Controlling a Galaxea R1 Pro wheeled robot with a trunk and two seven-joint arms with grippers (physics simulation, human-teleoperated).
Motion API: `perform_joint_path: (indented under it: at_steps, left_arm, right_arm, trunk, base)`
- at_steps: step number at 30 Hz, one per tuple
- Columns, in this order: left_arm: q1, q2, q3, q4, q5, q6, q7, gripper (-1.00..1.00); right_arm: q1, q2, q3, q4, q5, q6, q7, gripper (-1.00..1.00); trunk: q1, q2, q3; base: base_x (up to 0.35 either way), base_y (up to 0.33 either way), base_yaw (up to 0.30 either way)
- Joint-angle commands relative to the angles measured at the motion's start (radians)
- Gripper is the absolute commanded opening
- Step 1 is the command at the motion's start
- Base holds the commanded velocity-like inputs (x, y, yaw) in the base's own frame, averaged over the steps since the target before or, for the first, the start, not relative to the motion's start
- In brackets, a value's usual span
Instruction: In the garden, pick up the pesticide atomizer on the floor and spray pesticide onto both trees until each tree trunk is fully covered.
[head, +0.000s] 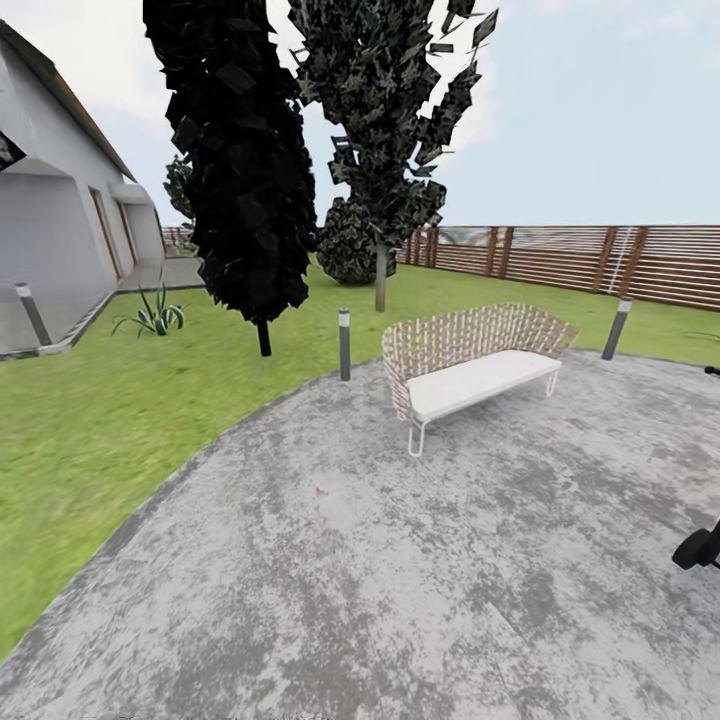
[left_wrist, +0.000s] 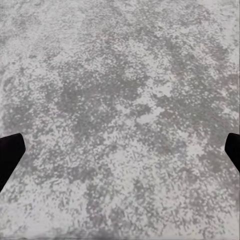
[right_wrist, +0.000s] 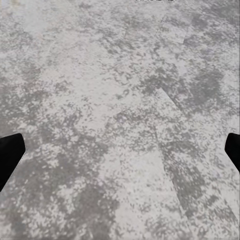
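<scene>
From my station, the head view takes in the garden: a green lawn running left and back, bounded at the rear right by a brown horizontal-slat fence. A grey mottled paved patio covers the foreground and extends under the rig. A white house stands at the left edge.

Two dark-leaved trees rise from the lawn beyond the patio's edge: the nearer one on a thin black stem, the farther one on a pale slender trunk, with a rounded dark shrub behind it.

A woven bench with a white seat cushion stands on the patio near its far edge. Short bollard lights flank it, one just to its left, another to its right. A spiky plant sits on the grass near the house.

I cannot locate the pesticide atomizer or the thick pale trunks from here.

The left gripper and right gripper each hang over bare paving, fingertips spread wide to the frame edges, holding nothing.
</scene>
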Motion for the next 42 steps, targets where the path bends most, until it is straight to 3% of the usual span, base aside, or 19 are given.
perform_joint_path:
  at_steps: [1,8,42]
  left_arm:
    - [0.0,0.0,0.001,0.001,0.0,0.001,0.0,1.0]
    - [-0.001,-0.002,0.001,0.005,0.0,0.001,0.002,1.0]
    - [-0.004,-0.006,-0.008,0.007,-0.012,0.001,0.011,1.0]
  right_arm:
    - [0.0,0.0,0.0,0.0,0.0,0.0,0.0,1.0]
    - [0.0,0.0,0.001,0.0,0.0,-0.001,0.0,1.0]
    - [0.0,0.002,0.005,0.002,0.003,-0.002,0.0,1.0]
  trunk:
    - [0.0,0.0,-0.001]
    - [0.0,0.0,-0.007]
    - [0.13,-0.238,-0.121]
  base:
    - [0.0,0.0,0.242]
    - [0.0,0.0,0.242]
    - [0.0,0.0,0.271]
